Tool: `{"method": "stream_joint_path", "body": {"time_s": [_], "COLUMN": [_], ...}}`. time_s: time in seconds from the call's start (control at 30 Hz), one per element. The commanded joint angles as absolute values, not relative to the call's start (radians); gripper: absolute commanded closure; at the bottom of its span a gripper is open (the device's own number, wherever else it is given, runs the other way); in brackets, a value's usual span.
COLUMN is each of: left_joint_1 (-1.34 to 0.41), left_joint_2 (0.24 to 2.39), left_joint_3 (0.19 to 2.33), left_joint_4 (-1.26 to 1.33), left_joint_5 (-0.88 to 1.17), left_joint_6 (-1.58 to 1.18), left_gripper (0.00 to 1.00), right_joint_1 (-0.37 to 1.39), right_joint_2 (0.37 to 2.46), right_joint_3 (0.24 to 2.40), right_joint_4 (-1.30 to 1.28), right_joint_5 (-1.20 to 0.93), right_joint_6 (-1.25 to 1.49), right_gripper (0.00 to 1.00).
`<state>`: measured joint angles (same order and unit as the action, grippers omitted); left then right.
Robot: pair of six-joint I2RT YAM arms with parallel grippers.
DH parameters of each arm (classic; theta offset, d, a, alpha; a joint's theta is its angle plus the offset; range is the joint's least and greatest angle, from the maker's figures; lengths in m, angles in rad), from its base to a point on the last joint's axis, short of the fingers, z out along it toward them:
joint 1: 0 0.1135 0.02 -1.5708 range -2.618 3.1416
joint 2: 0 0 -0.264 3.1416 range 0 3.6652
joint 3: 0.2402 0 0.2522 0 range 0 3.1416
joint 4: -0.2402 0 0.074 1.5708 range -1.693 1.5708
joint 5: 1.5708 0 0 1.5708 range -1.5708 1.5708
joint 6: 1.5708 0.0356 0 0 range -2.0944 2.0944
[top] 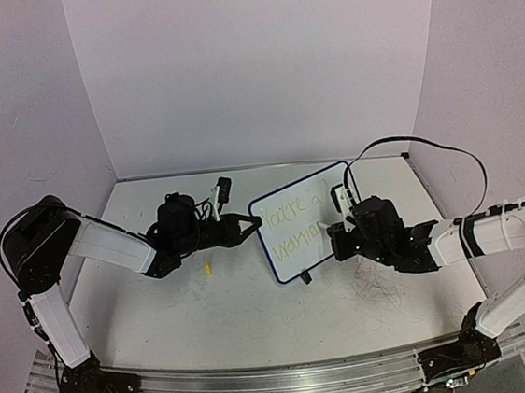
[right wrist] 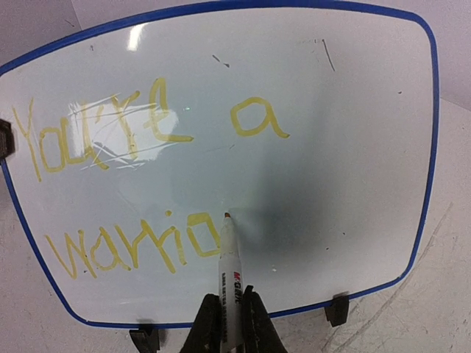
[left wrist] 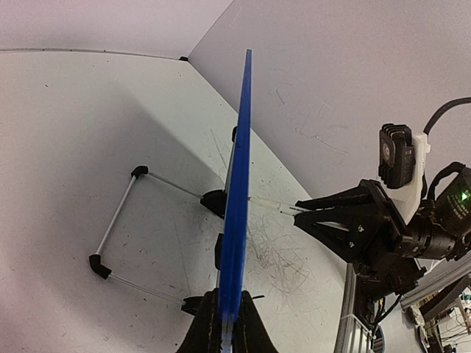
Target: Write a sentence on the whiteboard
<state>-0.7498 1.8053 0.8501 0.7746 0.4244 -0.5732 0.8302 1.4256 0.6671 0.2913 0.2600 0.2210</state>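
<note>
The right gripper (right wrist: 229,323) clamps the marker (right wrist: 228,254), its tip just beyond the fingers on the whiteboard (right wrist: 346,132), ending the sentence (right wrist: 171,136). The left gripper (left wrist: 227,327) pinches the rim. Press lightly, stroke slowly.

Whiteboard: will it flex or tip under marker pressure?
Probably stiff: the whiteboard edge runs dead straight in the left wrist view. Likely light and tippy: it stands nearly upright on a thin wire stand, so the left gripper clamped on its rim looks necessary. Its glossy face may let the marker tip skid.
</note>
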Motion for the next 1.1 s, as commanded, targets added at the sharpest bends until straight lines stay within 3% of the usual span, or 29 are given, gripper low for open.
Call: {"method": "stream_joint_path", "body": {"time_s": [0.0, 1.07], "left_joint_1": [-0.749, -0.749], "left_joint_2": [1.777, 1.77], "left_joint_3": [0.869, 0.865], "left_joint_4": [0.748, 0.748], "left_joint_5": [0.443, 0.444], "left_joint_6": [-0.57, -0.57], "left_gripper": [1.0, 1.0], "right_joint_1": [0.823, 0.825], "right_joint_2": [1.452, 1.445], "right_joint_3": [0.709, 0.608], "right_joint_4": [0.33, 0.283], "right_joint_5": [0.26, 0.21], "right_joint_6": [0.21, 0.293], "right_gripper": [1.0, 1.0]}}
